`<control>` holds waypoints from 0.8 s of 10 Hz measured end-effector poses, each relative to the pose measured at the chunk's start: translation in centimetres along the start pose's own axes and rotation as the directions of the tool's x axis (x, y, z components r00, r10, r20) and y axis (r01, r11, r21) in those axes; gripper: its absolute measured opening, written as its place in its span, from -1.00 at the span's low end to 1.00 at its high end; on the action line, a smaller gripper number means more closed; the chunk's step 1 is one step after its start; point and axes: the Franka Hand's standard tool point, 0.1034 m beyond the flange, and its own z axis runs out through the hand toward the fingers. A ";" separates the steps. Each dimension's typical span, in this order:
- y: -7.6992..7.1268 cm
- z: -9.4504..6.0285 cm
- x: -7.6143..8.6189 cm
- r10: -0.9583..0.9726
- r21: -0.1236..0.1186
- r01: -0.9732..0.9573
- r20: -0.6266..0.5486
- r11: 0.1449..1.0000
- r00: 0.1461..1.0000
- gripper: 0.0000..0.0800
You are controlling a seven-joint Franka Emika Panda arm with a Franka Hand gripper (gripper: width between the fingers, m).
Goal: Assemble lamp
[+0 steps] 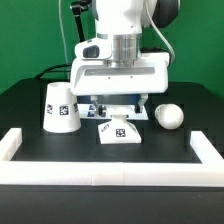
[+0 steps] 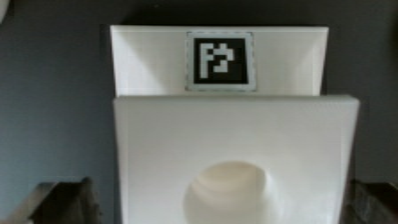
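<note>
Nearest in the exterior view, a white rail [image 1: 100, 172] edges the front of the black table [image 1: 182, 136] and turns back at both ends. Just behind its middle lies the base [image 1: 120, 131], a low flat white block with a black-and-white tag on its forward face. The gripper [image 1: 120, 112] hangs right over it.

The wrist view shows the base [image 2: 222, 120] from above. It looks like two stepped white slabs, the narrower one bearing the tag [image 2: 217, 60] and the wider one holding a round, shallow socket [image 2: 231, 190]. The dark fingers [image 2: 63, 200] stand spread to either side of the wider slab. On one side a strip of table shows between finger and block; on the other I cannot tell whether they touch. The jaws are parted and grip nothing.

A little farther back, toward the exterior view's left, the shade [image 1: 60, 107] stands upright. It is a white cone cut off at the top, with its narrow end up and tags on its wall. Toward the exterior view's right rests the bulb [image 1: 168, 116], a plain white ball, well apart from the base. Behind them the arm [image 1: 122, 30] rises against a green backdrop [image 1: 30, 40].
</note>
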 end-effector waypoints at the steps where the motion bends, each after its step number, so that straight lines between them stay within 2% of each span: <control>1: 0.0 0.2 -0.1 -0.003 0.001 0.003 0.005 1.000 1.000 0.75; 2: 0.1 0.3 -0.2 -0.015 0.001 0.015 0.007 1.000 1.000 0.75; 3: 0.2 0.4 -0.2 -0.017 0.001 0.017 0.008 1.000 1.000 0.47; 4: 0.2 0.4 -0.2 -0.018 0.001 0.018 0.009 1.000 1.000 0.47; 5: 0.1 0.4 -0.1 -0.020 0.001 0.020 0.009 1.000 1.000 0.33; 8: 0.1 0.2 0.1 -0.022 0.000 0.022 0.006 1.000 1.000 0.33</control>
